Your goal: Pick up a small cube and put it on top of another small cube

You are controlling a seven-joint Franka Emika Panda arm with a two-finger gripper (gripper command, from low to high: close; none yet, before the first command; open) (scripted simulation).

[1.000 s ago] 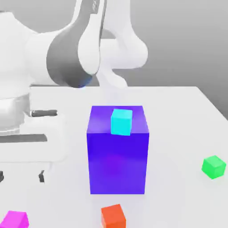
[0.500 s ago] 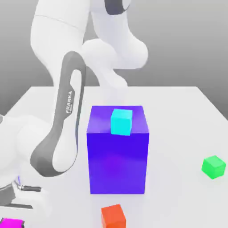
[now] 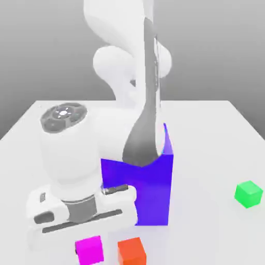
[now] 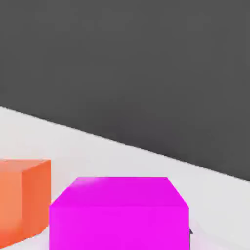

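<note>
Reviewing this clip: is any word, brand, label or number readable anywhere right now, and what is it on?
None: no readable text appears on the arm, the magenta cube, the orange-red cube, the green cube, the purple-blue block or the table.

**Surfaces and finishes**

Magenta cube (image 3: pixel 89 249): plain, smooth, matt, evenly coloured. Green cube (image 3: pixel 249 193) and orange-red cube (image 3: pixel 131 251): same flat, untextured finish. Big purple-blue block (image 3: pixel 153 190): smooth, faint sheen on its front face. Tabletop (image 3: pixel 207 134): matt white, featureless. Arm (image 3: pixel 124 46): glossy white plastic-looking shell with smooth grey sections.
</note>
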